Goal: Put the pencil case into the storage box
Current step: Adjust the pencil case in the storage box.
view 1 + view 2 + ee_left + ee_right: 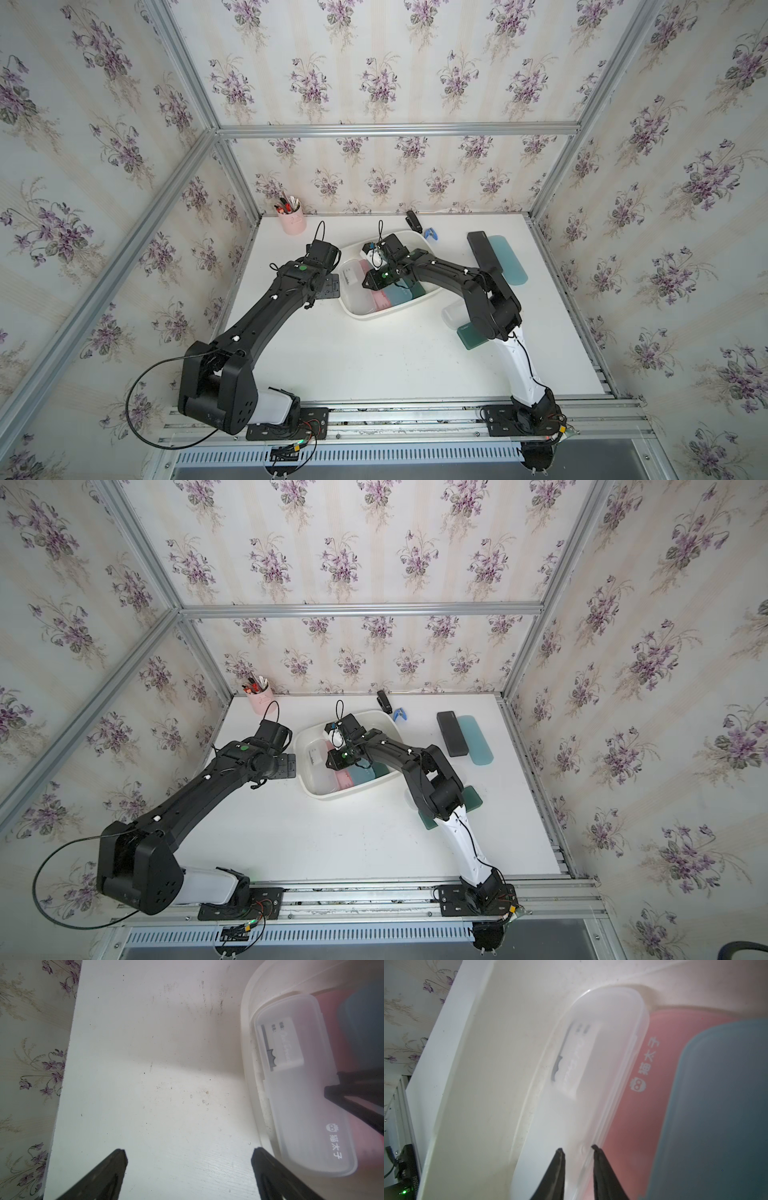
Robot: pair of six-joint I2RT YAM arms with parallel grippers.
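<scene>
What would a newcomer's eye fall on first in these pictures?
The white storage box in the middle of the table draws the eye: a clear case, a pink case and a blue case lie together in it, and the right gripper reaches in over the clear case. The left gripper hangs open over bare table beside the box. A pink pen cup stands in a far corner, before purple-flowered wallpaper.

**A:** where's everything on the white tabletop [374, 365]?

**B:** white shallow plastic storage box [376, 316] sits just 12-ward of centre. In it: frosted clear plastic pencil case [353, 276] at 9, pink plastic pencil case [380, 299] mid, teal plastic pencil case [397, 294] at 3.

**A:** outside it?

**B:** pink round pen cup [292, 220] at 11, black oblong case [484, 253] at 2, right against a pale blue flat case [509, 262], dark green flat case [467, 338] at 4.
</scene>
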